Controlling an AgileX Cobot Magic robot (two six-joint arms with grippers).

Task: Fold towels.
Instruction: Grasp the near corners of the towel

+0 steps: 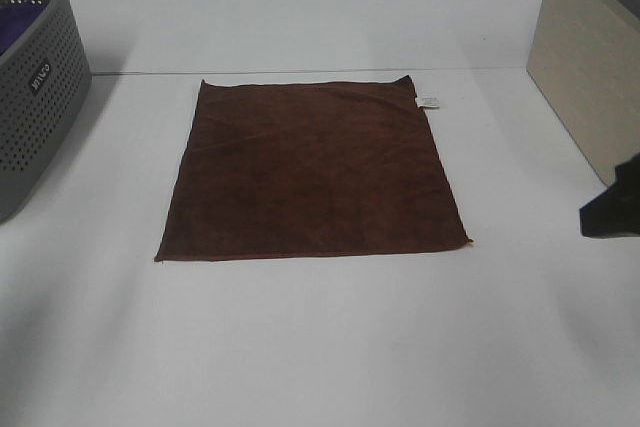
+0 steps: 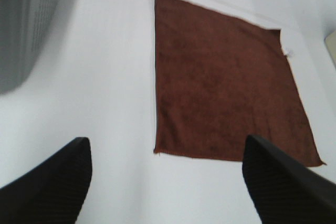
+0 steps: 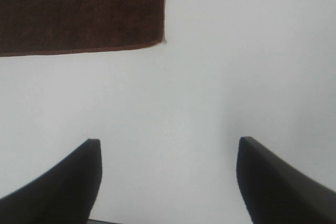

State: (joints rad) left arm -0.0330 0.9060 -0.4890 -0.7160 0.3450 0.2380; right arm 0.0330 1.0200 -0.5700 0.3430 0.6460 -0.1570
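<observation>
The dark brown towel (image 1: 312, 171) lies flat and unfolded in the middle of the white table (image 1: 320, 347), its small white tag (image 1: 428, 102) at the far right corner. It also shows in the left wrist view (image 2: 220, 82) and its near right corner shows in the right wrist view (image 3: 79, 9). My left gripper (image 2: 168, 182) is open and empty above bare table, short of the towel's near left corner; it is out of the exterior high view. My right gripper (image 3: 168, 177) is open and empty over bare table near the towel's near right corner. Part of the right arm (image 1: 615, 205) shows at the right edge.
A grey perforated basket (image 1: 30, 77) stands at the far left, with something purple inside. A beige box or cabinet (image 1: 590, 57) stands at the far right. The table's back edge runs just behind the towel.
</observation>
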